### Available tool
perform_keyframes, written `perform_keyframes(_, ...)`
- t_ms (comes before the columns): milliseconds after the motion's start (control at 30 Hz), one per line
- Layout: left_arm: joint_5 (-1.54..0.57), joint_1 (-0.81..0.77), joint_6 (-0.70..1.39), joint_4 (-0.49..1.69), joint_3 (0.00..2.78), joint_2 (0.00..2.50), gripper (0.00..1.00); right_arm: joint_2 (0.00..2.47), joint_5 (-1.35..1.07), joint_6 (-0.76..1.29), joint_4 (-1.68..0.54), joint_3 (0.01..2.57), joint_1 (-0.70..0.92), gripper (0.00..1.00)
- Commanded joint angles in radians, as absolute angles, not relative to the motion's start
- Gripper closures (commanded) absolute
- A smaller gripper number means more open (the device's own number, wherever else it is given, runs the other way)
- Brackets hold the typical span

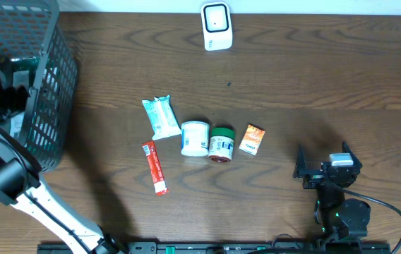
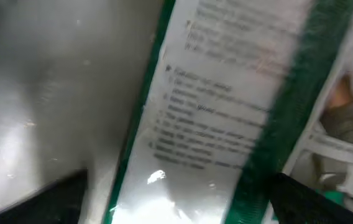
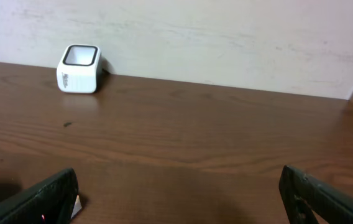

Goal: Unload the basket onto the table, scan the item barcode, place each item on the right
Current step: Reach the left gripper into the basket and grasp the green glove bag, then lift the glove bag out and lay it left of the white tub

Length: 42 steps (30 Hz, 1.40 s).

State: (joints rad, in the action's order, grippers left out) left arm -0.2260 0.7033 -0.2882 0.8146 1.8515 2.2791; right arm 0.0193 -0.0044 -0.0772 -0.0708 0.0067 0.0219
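My left gripper reaches down inside the grey mesh basket at the table's left edge. It is open, and a glossy white packet with green stripes and small print lies blurred and very close between its fingers. I cannot tell whether they touch it. The white barcode scanner stands at the far edge of the table and also shows in the right wrist view as the scanner. Well above the near right of the table, my right gripper is open and empty, with bare wood between its fingers.
Several items lie in a row mid-table: a teal packet, a red stick pack, a white tub, a green-lidded jar and a small orange box. A pale wall rises behind the scanner.
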Motion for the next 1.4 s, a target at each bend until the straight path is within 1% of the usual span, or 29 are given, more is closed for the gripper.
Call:
perform_keyframes(0, -0.279, 0.703, -0.275, 0.860, 1.838, 2.355, 0.07, 0.018, -0.002, -0.083, -0.075, 0.006, 0.008, 0.01)
perform_keyframes(67, -0.326, 0.703, -0.275, 0.896, 1.839, 2.358, 0.13, 0.018, -0.002, -0.083, -0.075, 0.006, 0.008, 0.01)
perform_keyframes(133, -0.398, 0.703, -0.275, 0.928, 1.839, 2.355, 0.15, 0.018, -0.002, -0.083, -0.075, 0.006, 0.008, 0.01)
perform_keyframes(167, -0.461, 0.703, -0.275, 0.943, 1.839, 2.355, 0.20, 0.018, -0.002, -0.083, -0.075, 0.006, 0.008, 0.01)
perform_keyframes(233, -0.517, 0.703, -0.275, 0.955, 1.839, 2.355, 0.26, 0.018, -0.002, -0.083, -0.075, 0.006, 0.008, 0.01)
perform_keyframes(300, -0.548, 0.703, -0.275, 0.966, 1.844, 2.355, 0.36, 0.018, -0.002, -0.083, -0.075, 0.006, 0.008, 0.01)
perform_keyframes(367, -0.555, 0.703, -0.274, 0.972, 1.850, 2.354, 0.52, 0.018, -0.002, -0.083, -0.075, 0.006, 0.008, 0.01)
perform_keyframes(400, -0.555, 0.703, -0.274, 0.973, 1.850, 2.353, 0.55, 0.018, -0.002, -0.083, -0.075, 0.006, 0.008, 0.01)
perform_keyframes(433, -0.555, 0.703, -0.274, 0.972, 1.850, 2.353, 0.66, 0.018, -0.002, -0.083, -0.075, 0.006, 0.008, 0.01)
perform_keyframes(467, -0.555, 0.703, -0.274, 0.972, 1.850, 2.353, 0.80, 0.018, -0.002, -0.083, -0.075, 0.006, 0.008, 0.01)
perform_keyframes(500, -0.555, 0.703, -0.274, 0.971, 1.851, 2.352, 0.93, 0.018, -0.002, -0.083, -0.075, 0.006, 0.008, 0.01)
perform_keyframes(600, -0.567, 0.706, -0.270, 0.972, 1.872, 2.349, 0.93, 0.018, -0.002, -0.083, -0.075, 0.006, 0.008, 0.01)
perform_keyframes(733, -0.569, 0.723, -0.130, 0.971, 1.939, 2.283, 0.93, 0.018, -0.002, -0.083, -0.075, 0.006, 0.008, 0.01)
perform_keyframes(867, -0.565, 0.728, -0.067, 0.956, 1.981, 2.141, 0.93, 0.018, -0.002, -0.083, -0.075, 0.006, 0.008, 0.01)
perform_keyframes(900, -0.553, 0.728, -0.039, 0.940, 1.984, 2.060, 0.93, 0.018, -0.002, -0.083, -0.075, 0.006, 0.008, 0.01)
perform_keyframes(1067, -0.330, 0.727, 0.137, 0.909, 1.984, 1.767, 0.93, 0.018, -0.002, -0.083, -0.075, 0.006, 0.008, 0.01)
perform_keyframes(1133, -0.297, 0.727, 0.157, 0.903, 1.984, 1.673, 0.93, 0.018, -0.002, -0.083, -0.075, 0.006, 0.008, 0.01)
perform_keyframes(1267, -0.327, 0.719, 0.213, 0.937, 1.983, 1.477, 0.93, 0.018, -0.002, -0.083, -0.075, 0.006, 0.008, 0.01)
perform_keyframes(1367, -0.440, 0.659, 0.212, 1.022, 1.983, 1.388, 0.93, 0.018, -0.002, -0.083, -0.075, 0.006, 0.008, 0.01)
